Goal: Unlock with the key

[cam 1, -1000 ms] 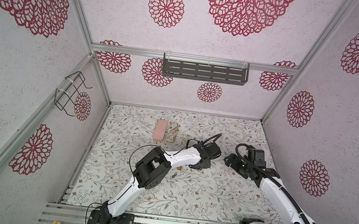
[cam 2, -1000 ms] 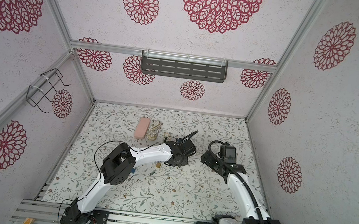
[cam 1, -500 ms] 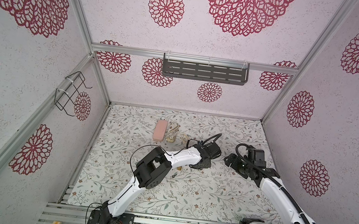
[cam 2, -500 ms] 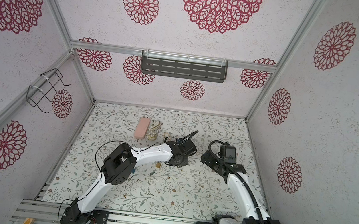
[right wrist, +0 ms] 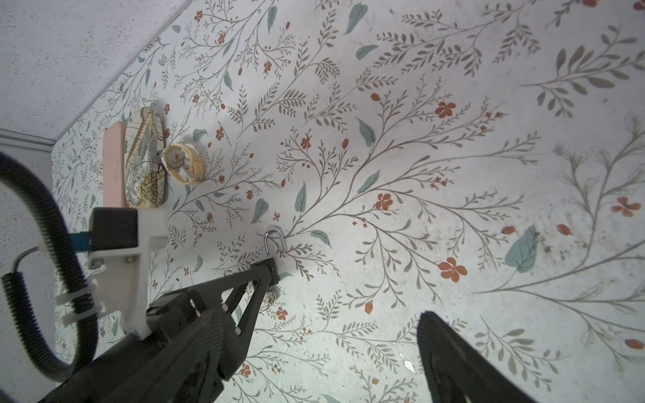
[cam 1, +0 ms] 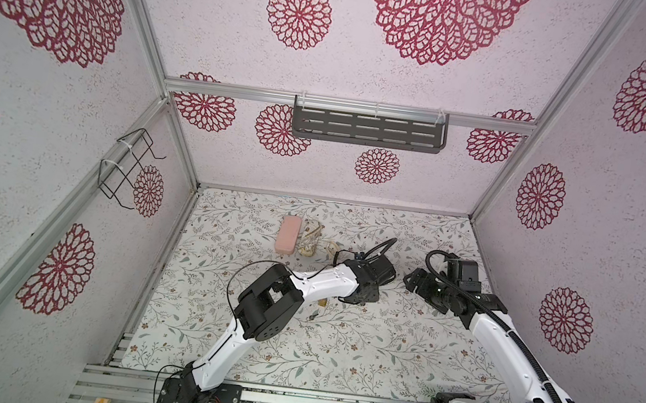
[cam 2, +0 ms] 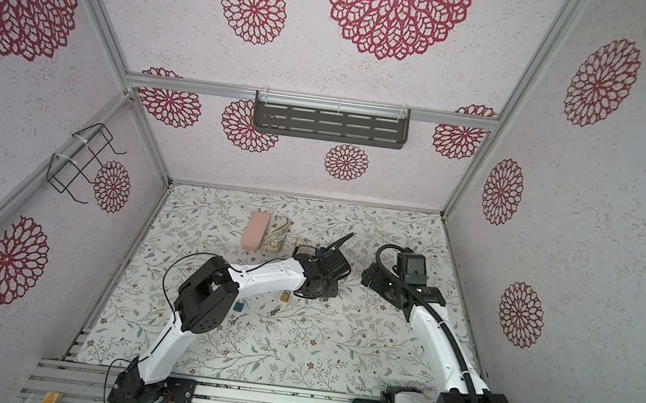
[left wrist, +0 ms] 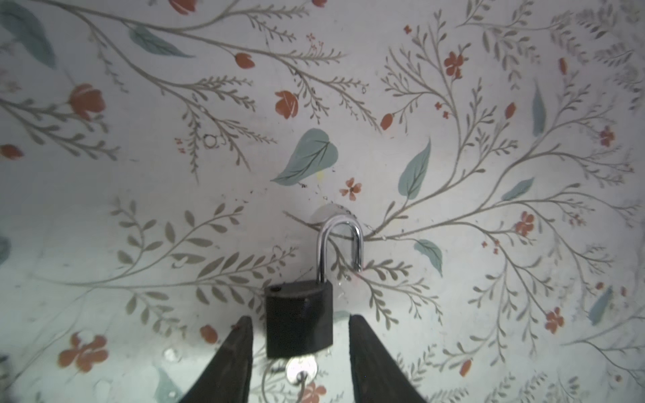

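Observation:
A black padlock [left wrist: 296,307] lies flat on the floral table, its silver shackle [left wrist: 340,240] sprung open with one leg out of the body. The key [left wrist: 302,370], on a wire ring, sits in the lock's underside. My left gripper [left wrist: 299,318] is open and straddles the lock body, with a gap on each side. The right wrist view shows the same shackle [right wrist: 275,239] poking out past the left fingers [right wrist: 260,279]. In both top views the left gripper [cam 1: 365,295] hides the lock. My right gripper [right wrist: 331,349] hangs wide open and empty just to the right [cam 1: 412,282].
A pink case [cam 1: 288,236], a patterned case [cam 1: 310,239] and a cream wristwatch [right wrist: 179,160] lie behind the left arm. A small brass padlock [cam 2: 284,296], a blue one [cam 2: 239,306] and a loose key [cam 2: 274,311] lie near the left forearm. Walls enclose three sides.
My left gripper's jaws have widened around the padlock. The right arm has risen a little and the left arm has shifted slightly in the top views.

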